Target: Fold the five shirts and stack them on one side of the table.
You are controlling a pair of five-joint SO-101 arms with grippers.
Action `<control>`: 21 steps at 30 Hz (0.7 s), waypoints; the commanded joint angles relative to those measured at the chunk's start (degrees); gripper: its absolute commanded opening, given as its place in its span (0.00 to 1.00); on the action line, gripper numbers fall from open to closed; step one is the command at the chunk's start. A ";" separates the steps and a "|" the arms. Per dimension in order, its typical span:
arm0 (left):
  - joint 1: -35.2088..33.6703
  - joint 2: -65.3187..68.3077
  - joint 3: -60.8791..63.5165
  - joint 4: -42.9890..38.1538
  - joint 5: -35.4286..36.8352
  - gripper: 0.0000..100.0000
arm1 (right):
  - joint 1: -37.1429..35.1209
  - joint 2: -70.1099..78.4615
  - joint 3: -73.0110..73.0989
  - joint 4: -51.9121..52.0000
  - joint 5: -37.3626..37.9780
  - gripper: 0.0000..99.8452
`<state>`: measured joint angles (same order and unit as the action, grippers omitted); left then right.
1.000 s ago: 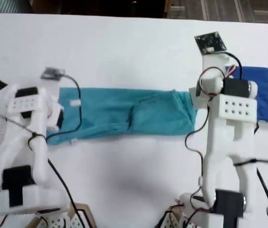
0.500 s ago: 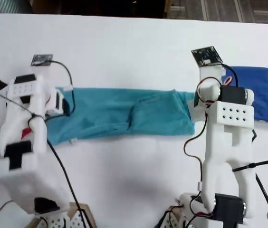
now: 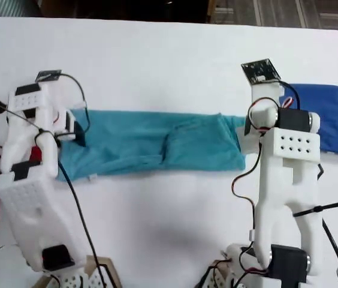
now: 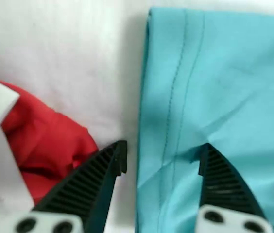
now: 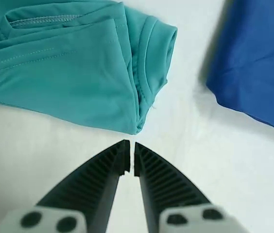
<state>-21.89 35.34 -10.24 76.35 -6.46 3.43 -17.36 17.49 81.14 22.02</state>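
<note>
left wrist view: the left gripper (image 4: 163, 151) is spread wide, with nothing held. one ribbed black finger hangs over the bare white table (image 4: 54, 48) and the other over the teal shirt (image 4: 224, 73), so the shirt's stitched hem edge runs up through the gap between them. whether the tips touch the fabric cannot be told. just beside the finger on the table side lies a bunched red shirt (image 4: 44, 141), apart from the teal edge, with a white piece overlapping its far side. right wrist view: the right gripper (image 5: 131, 145) has its jaws pinched almost together, only a thin slit between them, and they grip nothing. it is over bare table, just short of the teal shirt's folded collar end, where the ribbed neckband curls round the corner. past that corner, across a strip of table, lies the blue shirt (image 5: 258, 58). in the high view the teal shirt is folded into a long band across the middle of the table, between the two arms. the left arm (image 3: 34, 198) covers its hem end, and the right arm (image 3: 289, 174) stands at its collar end. the blue shirt lies folded flat near the table's right edge, partly behind the right arm and close to the teal band's end.
</note>
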 commanded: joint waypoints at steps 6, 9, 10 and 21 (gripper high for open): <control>6.33 0.88 1.63 3.78 0.53 0.05 | 0.66 -4.00 -0.53 2.24 0.35 0.02; 6.15 0.70 3.03 3.60 0.62 0.03 | 1.27 -9.71 -0.18 4.26 0.35 0.02; 5.98 0.70 3.12 3.69 0.62 0.03 | 2.15 -12.70 0.09 4.35 0.35 0.02; 3.25 -11.78 -8.04 18.90 -1.05 0.03 | 21.05 -29.93 38.59 -19.30 7.91 0.02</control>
<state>-16.18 31.21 -12.70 89.10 -6.46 19.34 -44.35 46.24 70.95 29.32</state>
